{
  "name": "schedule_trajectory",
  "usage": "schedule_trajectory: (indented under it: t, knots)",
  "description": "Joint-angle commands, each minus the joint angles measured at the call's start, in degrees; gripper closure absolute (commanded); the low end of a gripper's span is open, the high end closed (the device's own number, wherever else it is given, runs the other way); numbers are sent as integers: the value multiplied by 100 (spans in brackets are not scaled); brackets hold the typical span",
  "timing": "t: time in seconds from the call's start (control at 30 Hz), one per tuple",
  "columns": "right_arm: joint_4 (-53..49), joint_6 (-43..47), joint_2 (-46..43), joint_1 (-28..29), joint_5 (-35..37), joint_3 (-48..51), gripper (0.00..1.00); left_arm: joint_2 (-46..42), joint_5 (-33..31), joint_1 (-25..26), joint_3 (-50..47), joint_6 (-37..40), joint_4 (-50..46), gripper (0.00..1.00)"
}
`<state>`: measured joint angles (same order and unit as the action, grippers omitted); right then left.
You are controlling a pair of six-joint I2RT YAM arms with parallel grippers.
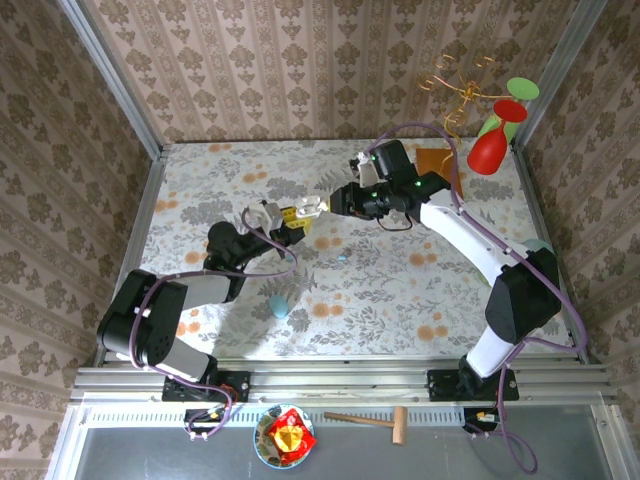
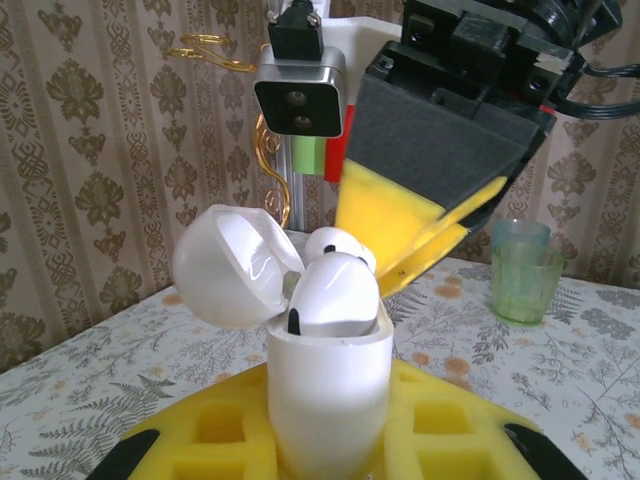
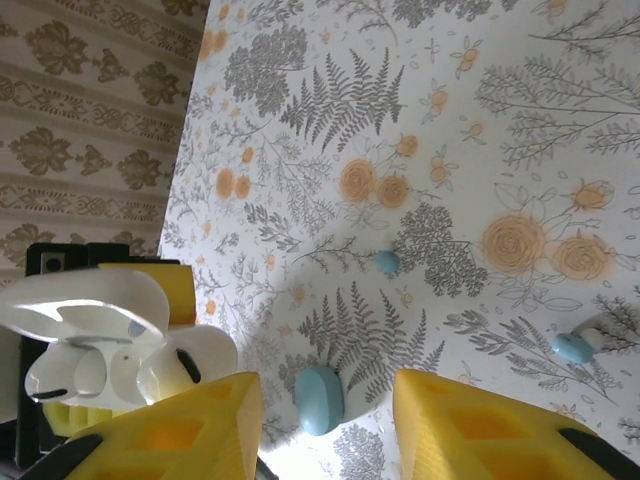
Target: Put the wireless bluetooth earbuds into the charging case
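Your left end effector (image 2: 330,452) is clamped on the open charging case (image 2: 328,390), your right end effector (image 3: 325,390) hangs with jaws apart and empty just beside it, and the white earbud (image 2: 335,295) sitting proud in its mouth is likely light, hard and slippery, so pinch its rounded bulb gently.

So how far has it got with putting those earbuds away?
Done: two white earbuds sit in the white charging case, the nearer one sitting high. In hand: the left pincer grips that case, lid open, while the open right pincer hovers beside it. Left: probably shutting the lid; a pale blue earbud and a light blue case lie loose on the table.
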<state>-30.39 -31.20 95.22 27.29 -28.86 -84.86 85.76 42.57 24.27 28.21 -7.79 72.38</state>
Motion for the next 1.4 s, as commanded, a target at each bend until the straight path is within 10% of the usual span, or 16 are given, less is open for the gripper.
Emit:
schedule_trajectory:
  t: [0.0, 1.37]
  knots:
    - [-65, 149, 35, 56, -208, 121, 60, -85, -84, -28, 150, -152, 182, 100]
    - [121, 91, 347, 326, -611, -381, 55, 198, 5, 122, 220, -118, 181, 100]
